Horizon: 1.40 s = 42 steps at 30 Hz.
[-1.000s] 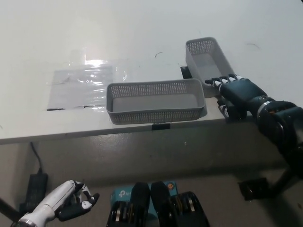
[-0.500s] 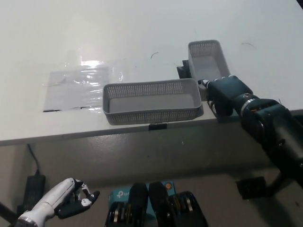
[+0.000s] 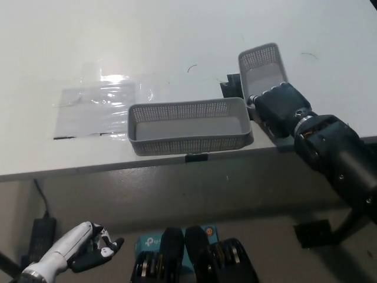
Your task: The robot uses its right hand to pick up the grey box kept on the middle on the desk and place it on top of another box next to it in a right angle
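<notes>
Fingers of the black right hand are now closed on the near end of the small grey box, and that end has tipped up off the desk since half a second ago. Lifting has begun. Its target, the long box, sits untouched at the desk's front edge. Below that edge, the white left hand rests loosely curled.
</notes>
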### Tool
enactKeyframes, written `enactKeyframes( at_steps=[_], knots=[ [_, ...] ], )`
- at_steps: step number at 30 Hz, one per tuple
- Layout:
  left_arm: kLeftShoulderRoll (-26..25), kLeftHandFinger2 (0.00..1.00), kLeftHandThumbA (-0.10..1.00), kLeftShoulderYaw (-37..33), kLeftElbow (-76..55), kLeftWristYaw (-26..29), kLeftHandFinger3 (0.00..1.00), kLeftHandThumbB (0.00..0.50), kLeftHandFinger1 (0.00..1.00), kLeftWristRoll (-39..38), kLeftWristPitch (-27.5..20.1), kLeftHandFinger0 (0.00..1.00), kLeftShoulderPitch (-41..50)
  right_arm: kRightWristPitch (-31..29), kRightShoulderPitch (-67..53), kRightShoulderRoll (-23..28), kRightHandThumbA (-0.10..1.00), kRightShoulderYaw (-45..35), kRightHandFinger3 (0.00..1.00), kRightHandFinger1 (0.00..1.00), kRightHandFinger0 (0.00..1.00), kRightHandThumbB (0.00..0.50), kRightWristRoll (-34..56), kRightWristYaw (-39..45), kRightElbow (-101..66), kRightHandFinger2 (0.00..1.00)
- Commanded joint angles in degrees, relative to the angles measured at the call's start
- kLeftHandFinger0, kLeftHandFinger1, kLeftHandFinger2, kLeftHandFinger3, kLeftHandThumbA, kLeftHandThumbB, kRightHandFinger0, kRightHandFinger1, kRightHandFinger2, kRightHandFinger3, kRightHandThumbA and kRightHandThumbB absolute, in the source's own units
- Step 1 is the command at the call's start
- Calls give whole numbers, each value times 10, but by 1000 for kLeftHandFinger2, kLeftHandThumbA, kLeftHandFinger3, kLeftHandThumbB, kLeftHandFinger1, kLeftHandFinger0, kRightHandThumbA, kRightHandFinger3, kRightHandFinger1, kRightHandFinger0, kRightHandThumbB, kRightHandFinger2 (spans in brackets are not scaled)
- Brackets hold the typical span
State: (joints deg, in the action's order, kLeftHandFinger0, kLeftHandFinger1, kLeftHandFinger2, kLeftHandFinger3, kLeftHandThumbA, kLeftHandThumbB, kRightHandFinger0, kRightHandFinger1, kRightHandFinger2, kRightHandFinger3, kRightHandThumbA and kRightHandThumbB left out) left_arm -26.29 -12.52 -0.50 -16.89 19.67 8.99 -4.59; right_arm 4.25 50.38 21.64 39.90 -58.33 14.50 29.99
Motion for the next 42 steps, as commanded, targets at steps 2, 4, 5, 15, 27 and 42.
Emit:
enactKeyframes(
  at_steps=[2,4,5,15,27,42],
  knots=[
    [-17,153,642,5,-15,-9,332,211,21,2,-3,38,-3,-70,0,-7,-100,-42,50,28,0,259,22,-155,10,381],
    [-17,179,644,5,-15,-9,368,211,37,1,-4,61,-1,-79,-5,-11,-100,-54,138,73,0,270,34,-164,13,431],
    [-16,183,638,6,-17,-10,368,203,41,0,-1,69,0,-81,-8,-11,-100,-58,162,80,0,293,35,-166,11,432],
    [-9,162,588,7,-20,-4,355,191,32,-2,5,58,13,-83,-48,-38,-100,-159,305,134,0,258,92,-186,-31,466],
    [-10,161,615,8,-23,-5,356,210,43,1,15,74,9,-102,-45,-23,-100,-187,250,83,0,341,98,-190,-46,417],
    [-15,171,631,5,-11,-12,367,219,41,-2,3,70,-2,-153,-51,-39,-100,-165,197,1,0,323,168,-98,-157,294]
  ],
)
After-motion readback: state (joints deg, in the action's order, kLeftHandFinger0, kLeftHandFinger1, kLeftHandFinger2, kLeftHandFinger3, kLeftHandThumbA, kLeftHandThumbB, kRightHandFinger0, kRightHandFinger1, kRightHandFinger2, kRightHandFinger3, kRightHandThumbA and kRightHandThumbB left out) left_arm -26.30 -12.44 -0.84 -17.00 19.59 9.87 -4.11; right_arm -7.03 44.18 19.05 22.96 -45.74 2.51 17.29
